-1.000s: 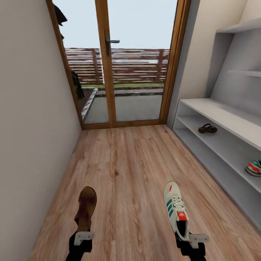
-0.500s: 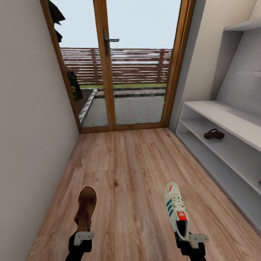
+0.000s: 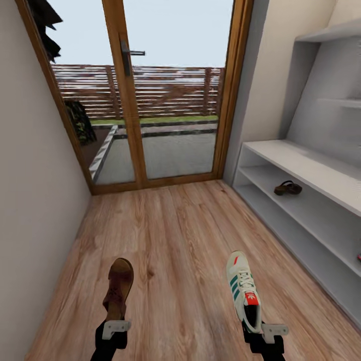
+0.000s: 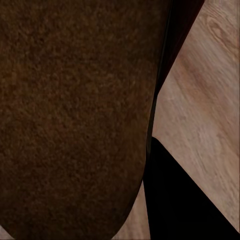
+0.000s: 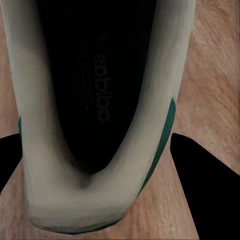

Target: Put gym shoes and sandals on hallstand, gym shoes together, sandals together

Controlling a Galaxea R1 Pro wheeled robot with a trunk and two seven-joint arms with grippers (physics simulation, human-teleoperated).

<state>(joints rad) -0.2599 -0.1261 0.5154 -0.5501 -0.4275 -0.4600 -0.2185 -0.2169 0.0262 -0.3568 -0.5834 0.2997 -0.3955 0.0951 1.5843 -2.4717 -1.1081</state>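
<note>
Left pincer (image 3: 113,332): closed on the heel of a brown sandal (image 3: 119,287), held above the corridor floor (image 3: 175,235).
Right pincer (image 3: 264,335): closed on the heel of a white gym shoe (image 3: 243,291), toe pointing forward.
Second sandal (image 3: 287,188): on the hallstand (image 3: 301,165), upper open shelf, near its door end.
Glazed door (image 3: 150,100): at the corridor's far end.

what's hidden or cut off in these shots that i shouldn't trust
- Second gym shoe: head view, a red sliver at the hallstand shelf, cut by the frame edge.
- Left gripper: fingertips covered by the held sandal; in the left wrist view its sole blocks most of the floor.
- Right gripper: fingers behind the gym shoe heel.
- Shelf sandal: too small for strap detail.
</note>
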